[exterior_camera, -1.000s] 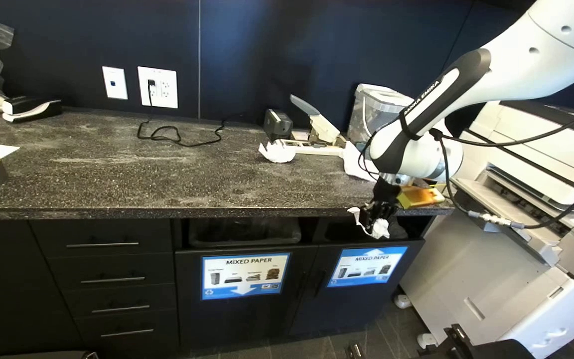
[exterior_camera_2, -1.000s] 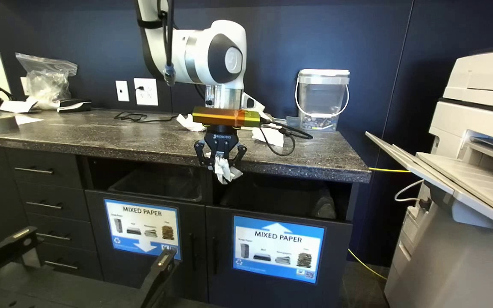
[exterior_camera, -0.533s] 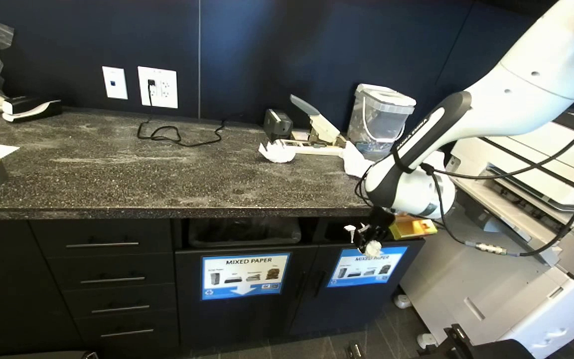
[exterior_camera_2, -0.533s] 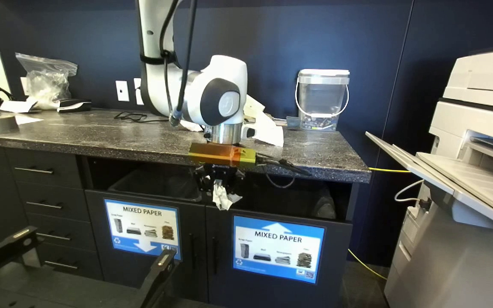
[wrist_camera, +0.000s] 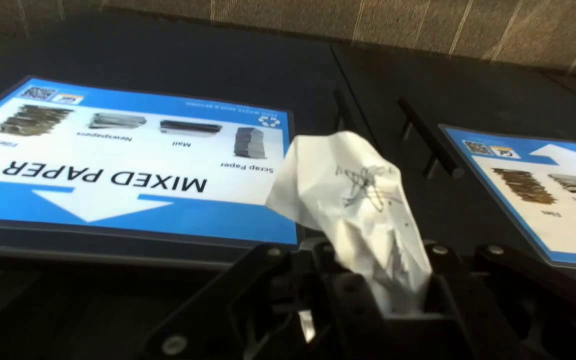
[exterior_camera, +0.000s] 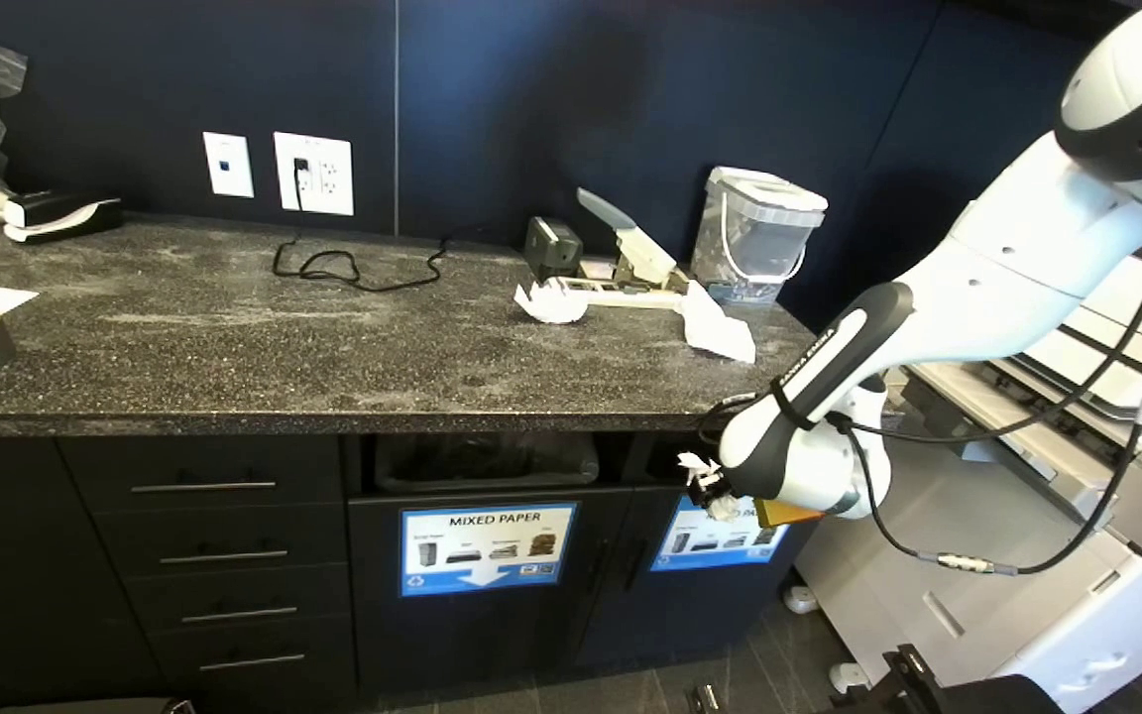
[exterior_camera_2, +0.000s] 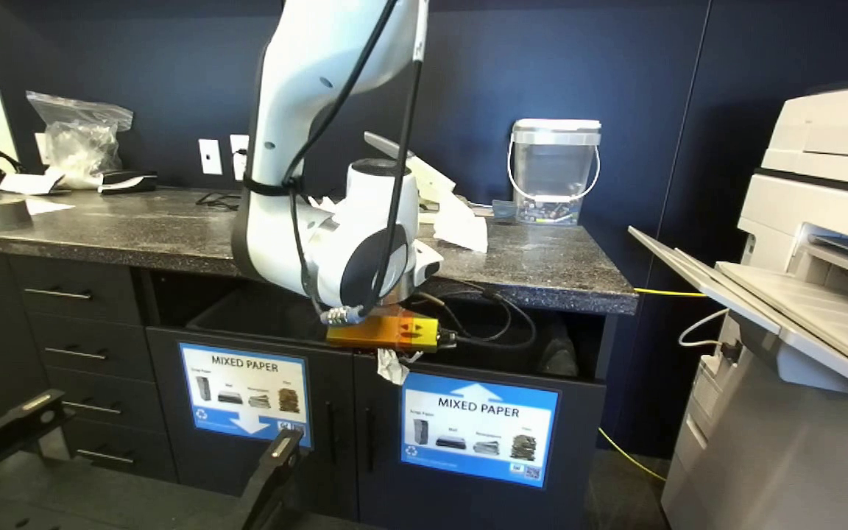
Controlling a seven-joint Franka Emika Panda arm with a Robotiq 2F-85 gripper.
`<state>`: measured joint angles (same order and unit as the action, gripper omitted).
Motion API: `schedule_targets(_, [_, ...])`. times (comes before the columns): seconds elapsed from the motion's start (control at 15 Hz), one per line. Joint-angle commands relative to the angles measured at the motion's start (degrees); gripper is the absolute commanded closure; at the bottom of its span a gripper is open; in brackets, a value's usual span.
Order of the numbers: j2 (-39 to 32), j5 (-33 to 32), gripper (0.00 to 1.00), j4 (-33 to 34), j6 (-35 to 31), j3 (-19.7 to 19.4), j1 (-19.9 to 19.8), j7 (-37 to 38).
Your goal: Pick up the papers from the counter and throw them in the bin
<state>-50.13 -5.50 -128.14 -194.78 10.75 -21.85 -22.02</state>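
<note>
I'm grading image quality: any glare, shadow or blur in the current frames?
Wrist view: gripper dark, soft-edged; in an exterior view: bluish sheen and soft shadow on the wall; in an exterior view: deep shadow inside the bin.

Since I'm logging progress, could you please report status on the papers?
Tool shut on crumpled paper, which hangs outside bin front. More papers on counter. That front possibly in the way.

Your gripper (wrist_camera: pixel 380 257) is in front of the right-hand bin (exterior_camera_2: pixel 575 434), paper (wrist_camera: pixel 363 200) in its grip. In both exterior views you've got two more papers (exterior_camera: pixel 553 303) on the desk (exterior_camera: pixel 234 357) behind it, cable (exterior_camera: pixel 373 289) off to their left, bucket (exterior_camera: pixel 761 236) back and right of them, printer (exterior_camera_2: pixel 792 412) past the desk's right end.
</note>
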Motion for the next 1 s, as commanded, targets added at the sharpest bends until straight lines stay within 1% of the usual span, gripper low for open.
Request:
schedule_targets(0.0, [-4.53,-6.76,0.97,3.63,-10.72,-1.74,-0.05,4.44])
schedule_targets(0.07, [-6.01,-7.56,0.97,4.57,-14.22,-3.33,1.86,5.31])
schedule_targets(0.13, [-7.11,-8.96,0.97,5.77,-16.91,-3.92,1.85,6.24])
schedule_targets(0.2, [-7.96,-10.27,0.97,7.09,-18.2,-4.18,1.38,7.44])
schedule_targets(0.27, [-9.26,-10.46,0.97,8.13,-20.22,-5.37,2.78,8.14])
schedule_targets(0.33, [-10.46,-10.6,0.97,9.29,-21.75,-6.13,3.46,8.92])
schedule_targets(0.4, [-11.2,-11.43,0.97,10.3,-22.43,-6.44,3.1,9.85])
schedule_targets(0.53, [-13.65,-10.75,0.97,12.09,-24.97,-8.29,5.26,10.33])
schedule_targets(0.6, [-14.45,-11.04,0.97,12.99,-25.94,-8.51,4.96,11.02])
schedule_targets(0.73, [-17.25,-10.51,0.97,15.01,-29.72,-9.7,6.28,11.48])
schedule_targets(0.87, [-19.3,-11.72,0.97,17.23,-32.46,-9.7,5.39,13.33])
schedule_targets(0.93, [-21.06,-11.15,0.97,18.44,-34.41,-10.04,6.18,13.54])
